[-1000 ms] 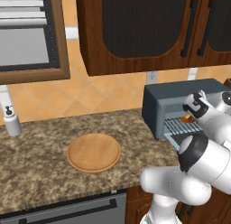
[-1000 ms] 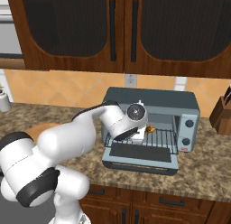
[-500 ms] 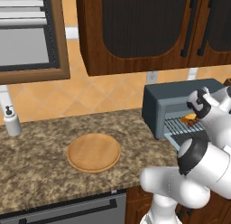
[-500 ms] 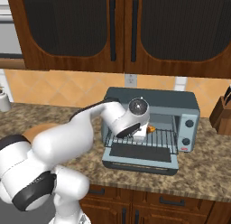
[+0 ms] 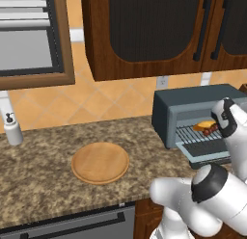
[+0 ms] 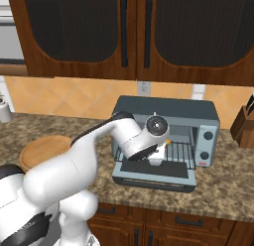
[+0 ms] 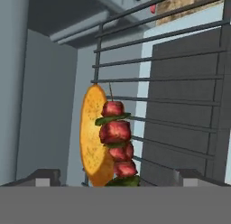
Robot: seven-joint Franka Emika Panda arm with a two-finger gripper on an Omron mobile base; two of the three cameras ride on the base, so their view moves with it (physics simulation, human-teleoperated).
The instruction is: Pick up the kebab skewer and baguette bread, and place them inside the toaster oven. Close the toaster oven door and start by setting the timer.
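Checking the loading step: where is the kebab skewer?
The kebab skewer lies on the wire rack inside the toaster oven, against the baguette bread.

We see a blue-grey toaster oven (image 5: pixel 185 108), golden-yellow baguette bread (image 7: pixel 91 137), dark red kebab skewer (image 7: pixel 118 142) with green bits, tan round wooden plate (image 5: pixel 100 162), speckled brown granite counter (image 5: pixel 43 185), dark brown cabinets (image 6: pixel 139 31).

A glossy white arm (image 6: pixel 74 165) of rounded, bulging segments, with dark grey bands at its joints and a round dark grey cap, ringed in white, at the wrist.
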